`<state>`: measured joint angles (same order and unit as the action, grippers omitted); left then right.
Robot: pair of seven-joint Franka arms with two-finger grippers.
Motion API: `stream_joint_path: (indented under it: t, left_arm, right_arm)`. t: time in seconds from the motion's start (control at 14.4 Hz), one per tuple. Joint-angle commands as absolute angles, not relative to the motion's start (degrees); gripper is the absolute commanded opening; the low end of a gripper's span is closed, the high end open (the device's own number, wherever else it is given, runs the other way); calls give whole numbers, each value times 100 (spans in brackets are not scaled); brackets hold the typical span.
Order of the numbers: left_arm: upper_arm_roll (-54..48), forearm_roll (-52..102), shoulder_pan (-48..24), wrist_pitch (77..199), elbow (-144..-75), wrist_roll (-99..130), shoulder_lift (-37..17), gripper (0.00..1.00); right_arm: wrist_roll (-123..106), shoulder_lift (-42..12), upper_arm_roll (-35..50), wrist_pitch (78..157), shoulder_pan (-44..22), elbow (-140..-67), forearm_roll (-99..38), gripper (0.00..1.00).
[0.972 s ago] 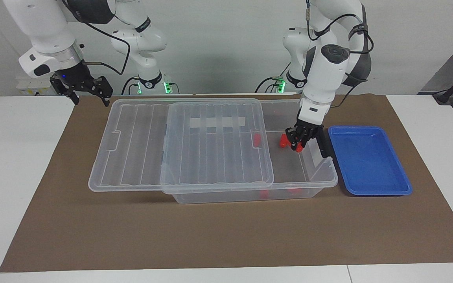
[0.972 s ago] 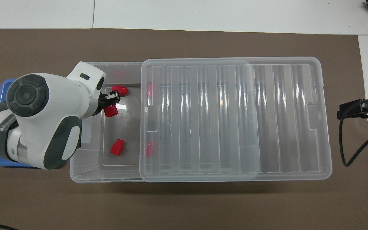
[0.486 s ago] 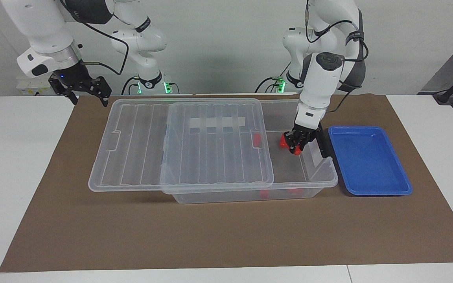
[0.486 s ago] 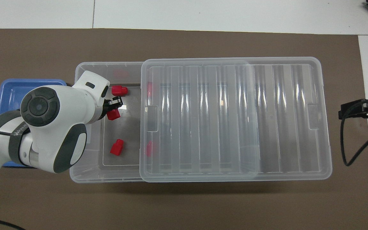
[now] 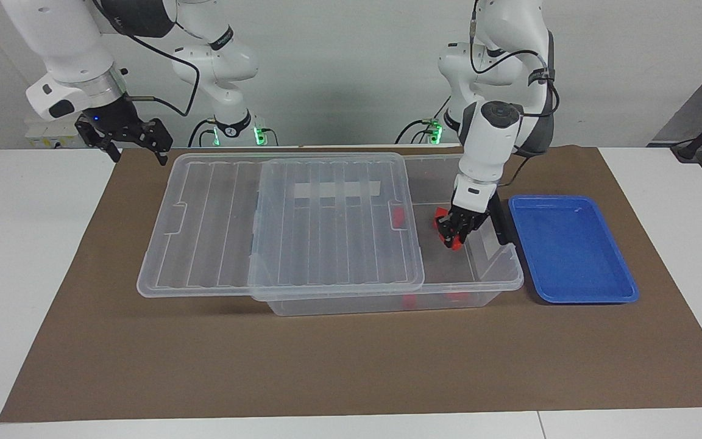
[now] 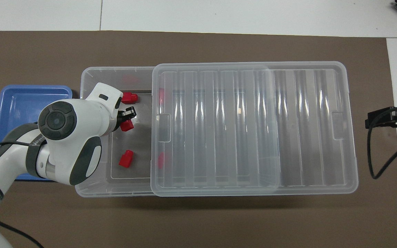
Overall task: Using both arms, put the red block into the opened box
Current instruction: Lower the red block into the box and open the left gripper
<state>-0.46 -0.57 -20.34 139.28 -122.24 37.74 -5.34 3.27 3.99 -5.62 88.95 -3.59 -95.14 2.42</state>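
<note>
My left gripper [image 5: 453,235] is down inside the uncovered end of the clear box [image 5: 509,283], shut on a red block [image 5: 455,244]. From overhead the held red block [image 6: 126,126] sits just under the left gripper [image 6: 126,117], over the box floor. Two more red blocks lie on that floor, one nearer to the robots [image 6: 126,159] and one farther [image 6: 129,98]. The ribbed lid [image 5: 302,219] is slid toward the right arm's end and covers most of the box. My right gripper [image 5: 141,157] waits open above the table by the lid's end.
A shallow blue tray [image 5: 573,247] lies beside the box at the left arm's end. The box's black handle [image 5: 500,222] stands between the tray and my left gripper. A brown mat [image 5: 326,366] covers the table.
My left arm has lowered the red block deeper into the box and shifted it slightly toward the lid. The right arm has barely moved.
</note>
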Motion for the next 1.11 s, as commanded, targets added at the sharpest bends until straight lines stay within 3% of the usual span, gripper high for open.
stream_joint_path:
  t: [0.0, 0.35, 1.04]
  left_arm:
    - [44, -193, -2215, 14317, -12278, 4078, -799, 0]
    - [44, -1132, -2241, 14449, -12226, 4727, -1089, 0]
    - [44, -1415, -2206, 14546, -12270, 4746, -1327, 0]
  right_arm:
    - [413, 431, -598, 8877, -387, -9545, 202, 100]
    - [413, 431, -598, 8859, -343, -9545, 193, 100]
    - [413, 439, -598, 8895, -351, -9562, 193, 100]
